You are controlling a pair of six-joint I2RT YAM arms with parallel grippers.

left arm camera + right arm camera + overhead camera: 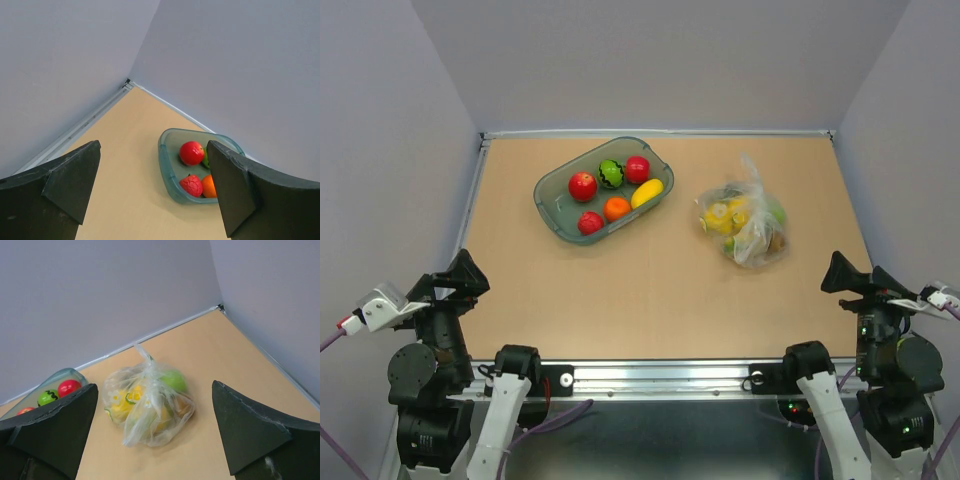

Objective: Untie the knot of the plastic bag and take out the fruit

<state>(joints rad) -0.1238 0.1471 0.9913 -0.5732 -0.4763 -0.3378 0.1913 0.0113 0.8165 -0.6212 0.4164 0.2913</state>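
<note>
left gripper (pixel 153 167) wide, empty | right gripper (pixel 155 410) wide, empty | plastic bag (pixel 142 412) knotted, untouched | risk: tearing thin film or tightening knot (pixel 148 361) by pulling hard

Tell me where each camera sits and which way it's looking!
Top camera: high behind the arms, looking down on the table; left hand and right hand show below.
Left wrist: on the left arm, facing the far-left corner and tray; its open fingers show.
Right wrist: on the right arm, facing the plastic bag; its open fingers show.
Shared: all three see the tray; top and right wrist see the bag.
</note>
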